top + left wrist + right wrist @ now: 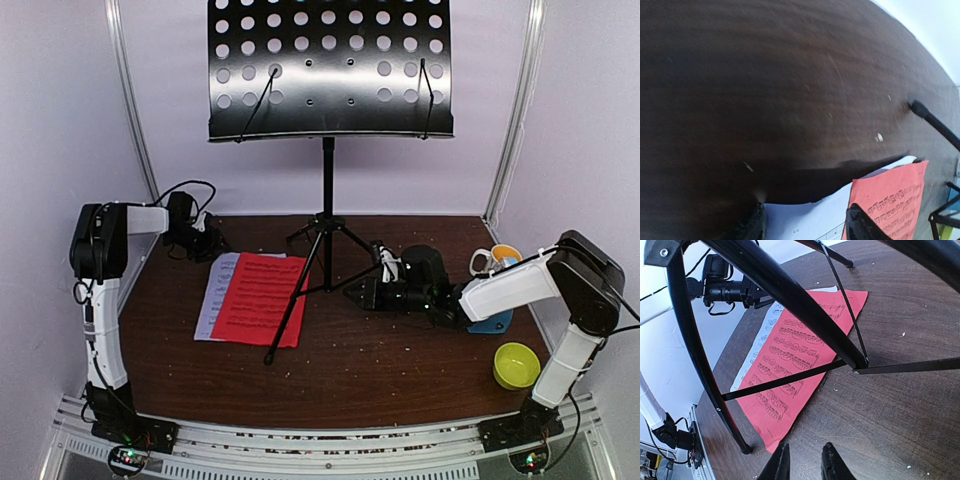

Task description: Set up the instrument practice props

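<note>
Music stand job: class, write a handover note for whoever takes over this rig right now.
Left gripper: open, low over the white sheet's far corner.
Right gripper: slightly open, empty, beside the music stand's legs.
Done: music stand upright, its rest bare.
Red sheet lies flat on the white sheet, left of the stand.
Blue metronome is mostly hidden under the right arm.
Left: probably sheets onto the stand, metronome set out.

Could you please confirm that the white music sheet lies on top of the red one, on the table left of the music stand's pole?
Not quite: the red sheet lies on top of the white sheet, as the top external view shows. Both do lie on the table left of the music stand's pole.
</note>
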`<state>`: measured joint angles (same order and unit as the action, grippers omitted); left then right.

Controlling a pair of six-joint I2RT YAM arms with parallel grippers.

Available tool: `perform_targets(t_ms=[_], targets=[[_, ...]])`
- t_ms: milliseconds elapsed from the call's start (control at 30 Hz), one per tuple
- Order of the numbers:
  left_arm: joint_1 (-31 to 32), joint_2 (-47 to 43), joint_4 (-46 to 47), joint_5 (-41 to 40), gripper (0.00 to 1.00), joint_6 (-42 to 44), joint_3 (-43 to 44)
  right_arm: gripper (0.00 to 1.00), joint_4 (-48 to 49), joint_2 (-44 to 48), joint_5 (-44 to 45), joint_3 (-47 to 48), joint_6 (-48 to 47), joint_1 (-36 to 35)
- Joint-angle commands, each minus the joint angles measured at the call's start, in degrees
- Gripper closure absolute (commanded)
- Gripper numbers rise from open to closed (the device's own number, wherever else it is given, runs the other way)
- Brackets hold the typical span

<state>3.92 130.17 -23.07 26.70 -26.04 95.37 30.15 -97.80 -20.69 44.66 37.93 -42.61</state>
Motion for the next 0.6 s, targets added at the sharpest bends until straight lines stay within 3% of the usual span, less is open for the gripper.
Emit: perform_targets(t_ms=[0, 267, 567], targets=[[4.12, -2.58, 1.41, 4.91, 0.45, -1.92, -8.47, 0.76, -0.13, -0.69, 0.83, -0.98, 0.47, 0.25], [9.29, -9.44, 24.61, 8.89, 0.53, -16.33, -27.78, 0.73, -0.51, -0.84, 1.05, -3.25, 0.74, 0.24], [10.06, -18.20, 36.02, 6.21, 0.55, -19.96, -42.95, 0.71, 1.19, -3.24, -0.29, -3.67, 1.63, -0.49]])
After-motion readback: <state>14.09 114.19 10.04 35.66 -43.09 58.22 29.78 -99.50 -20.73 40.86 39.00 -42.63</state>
